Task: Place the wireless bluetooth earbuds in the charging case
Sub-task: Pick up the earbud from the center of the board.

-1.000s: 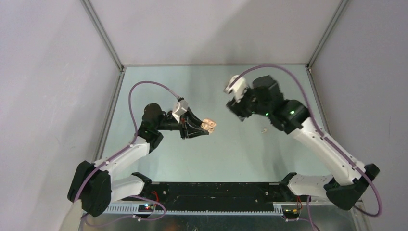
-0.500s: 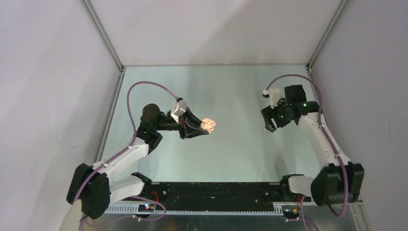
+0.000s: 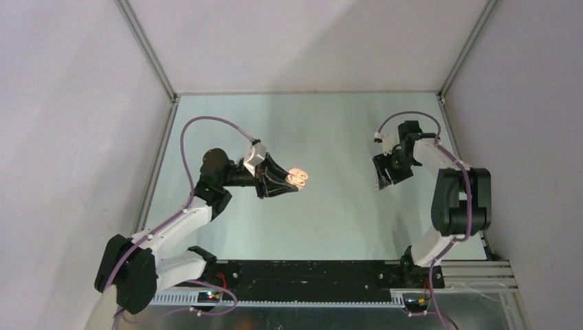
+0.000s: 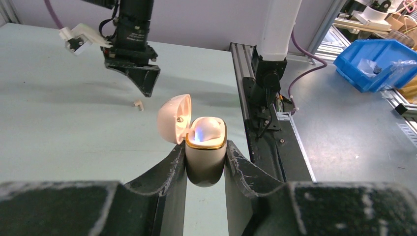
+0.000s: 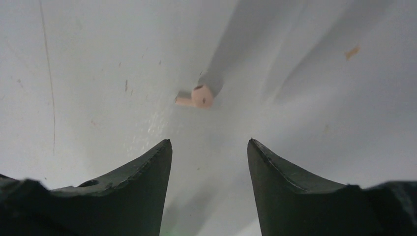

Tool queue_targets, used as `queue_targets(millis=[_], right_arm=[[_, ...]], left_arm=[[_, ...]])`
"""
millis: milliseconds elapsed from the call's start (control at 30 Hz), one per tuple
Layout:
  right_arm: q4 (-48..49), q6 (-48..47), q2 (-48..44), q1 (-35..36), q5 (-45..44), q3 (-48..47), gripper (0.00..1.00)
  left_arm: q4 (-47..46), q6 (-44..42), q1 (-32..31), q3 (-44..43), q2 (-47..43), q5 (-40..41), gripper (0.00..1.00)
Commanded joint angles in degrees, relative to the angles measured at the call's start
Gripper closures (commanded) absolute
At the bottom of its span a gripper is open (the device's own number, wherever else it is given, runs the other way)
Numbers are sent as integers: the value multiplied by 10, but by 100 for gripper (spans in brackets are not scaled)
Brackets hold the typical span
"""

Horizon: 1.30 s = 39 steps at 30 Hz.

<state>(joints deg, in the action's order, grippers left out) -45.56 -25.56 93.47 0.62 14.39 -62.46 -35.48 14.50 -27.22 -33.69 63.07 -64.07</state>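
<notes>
My left gripper [image 3: 294, 180] is shut on an off-white charging case [image 3: 300, 177] with a gold rim and holds it above the table. In the left wrist view the case [image 4: 205, 157] sits between the fingers with its lid [image 4: 173, 118] hinged open to the left. One off-white earbud [image 4: 209, 129] sits inside it beside a blue glow. A second off-white earbud [image 5: 199, 96] lies loose on the table, also seen in the left wrist view [image 4: 139, 103]. My right gripper [image 5: 209, 142] is open and empty, hovering just short of it [image 3: 382, 181]. No black earbuds are in view.
Grey walls and aluminium frame posts [image 3: 150, 51] enclose the table on three sides. A black rail [image 3: 309, 271] with the arm bases runs along the near edge. A blue bin [image 4: 376, 56] stands off the table beyond the right arm's base.
My right arm has swung from the table's middle back to the right and come down over the loose earbud. My left gripper and the case have stayed still.
</notes>
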Motion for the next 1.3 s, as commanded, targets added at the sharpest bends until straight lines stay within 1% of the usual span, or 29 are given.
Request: queue_targets(millis=[0, 100, 267, 333, 667, 1067, 1267], right_arm=[[14, 35, 66, -17, 4, -67, 40], [-13, 46, 104, -19, 21, -112, 48], [-64, 66, 165, -19, 38, -181, 52], [-82, 70, 177, -20, 49, -192, 54], [-105, 74, 200, -17, 63, -184, 56], [-98, 81, 228, -19, 78, -181, 62], [-103, 78, 236, -20, 89, -179, 63]], left_arm=[[-17, -12, -2, -1, -17, 6, 92], [-16, -13, -2, -1, -15, 6, 92], [-13, -16, -2, -1, -16, 5, 92], [-9, -19, -2, -1, -17, 5, 92], [-8, -22, -2, -1, -16, 4, 91], [-7, -24, -2, 0, -14, 4, 91], [-7, -25, -2, -1, -14, 3, 91]])
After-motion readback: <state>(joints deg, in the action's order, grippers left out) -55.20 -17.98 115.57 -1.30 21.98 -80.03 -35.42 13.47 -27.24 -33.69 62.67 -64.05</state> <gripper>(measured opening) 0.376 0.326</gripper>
